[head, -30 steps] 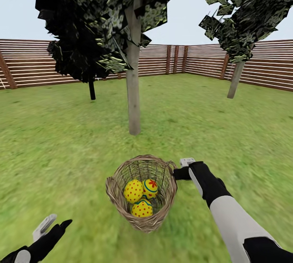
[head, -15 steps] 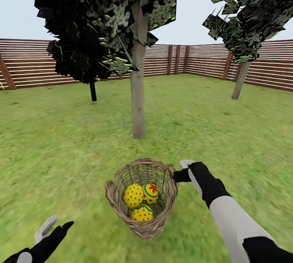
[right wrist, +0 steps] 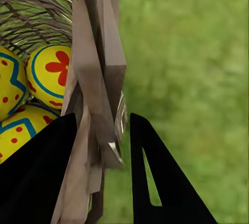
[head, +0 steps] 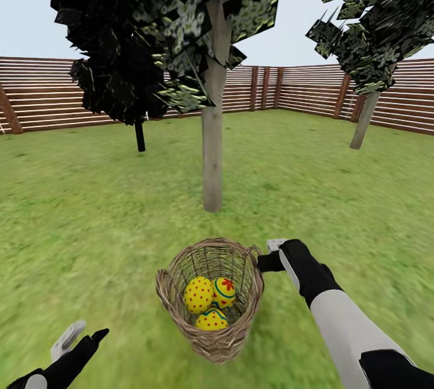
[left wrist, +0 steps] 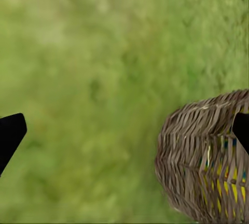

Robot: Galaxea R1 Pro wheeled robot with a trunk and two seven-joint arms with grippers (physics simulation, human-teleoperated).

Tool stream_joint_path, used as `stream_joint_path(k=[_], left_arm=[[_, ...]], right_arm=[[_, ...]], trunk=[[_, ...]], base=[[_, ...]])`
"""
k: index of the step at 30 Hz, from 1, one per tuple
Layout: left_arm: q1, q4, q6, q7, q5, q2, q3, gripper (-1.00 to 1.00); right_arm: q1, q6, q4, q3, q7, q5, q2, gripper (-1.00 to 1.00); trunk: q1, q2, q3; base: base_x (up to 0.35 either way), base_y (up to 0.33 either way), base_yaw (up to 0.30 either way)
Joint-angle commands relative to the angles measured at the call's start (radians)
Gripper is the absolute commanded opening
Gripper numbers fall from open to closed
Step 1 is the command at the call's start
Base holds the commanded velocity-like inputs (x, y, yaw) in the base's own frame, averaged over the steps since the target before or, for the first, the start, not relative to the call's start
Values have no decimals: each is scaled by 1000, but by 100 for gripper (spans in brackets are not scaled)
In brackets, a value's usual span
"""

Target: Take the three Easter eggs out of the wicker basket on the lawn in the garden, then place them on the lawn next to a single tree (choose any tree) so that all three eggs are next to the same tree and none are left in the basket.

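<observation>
We hold the basket [head: 211, 298] by its right rim handle, right gripper [head: 265, 255] closed on it. Three eggs [head: 208, 298] lie inside. The tree [head: 212, 154] stands just beyond, open lawn [head: 337, 196] around. Left gripper [head: 81, 336] hangs open, near left.

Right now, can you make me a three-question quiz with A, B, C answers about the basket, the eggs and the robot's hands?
1. Where are the eggs?
A) in the wicker basket
B) on the grass
C) by the fence

2. How many eggs?
A) one
B) five
C) three

3. What does the right tool do?
A) grips the basket rim
B) holds an egg
C) touches the tree trunk

Answers: 1 A, the head view shows them inside; 2 C, three yellow ones; 3 A, its fingers straddle the rim in the right wrist view.
</observation>
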Motion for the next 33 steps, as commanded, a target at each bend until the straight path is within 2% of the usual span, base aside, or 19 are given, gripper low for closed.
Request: stream_joint_path(k=[1, 29, 33], left_arm=[[-1, 0, 6, -4, 0, 0, 3, 100], [-1, 0, 6, -4, 0, 0, 3, 100], [9, -2, 6, -9, 2, 7, 0, 100]], right_arm=[[-1, 5, -2, 0, 5, -6, 0, -100], [2, 3, -14, -3, 9, -5, 0, -100], [1, -4, -29, -3, 11, 1, 3, -100]], trunk=[[0, 0, -1], [0, 0, -1], [0, 0, -1]], base=[[306, 128, 0], [270, 205, 0], [0, 0, 0]])
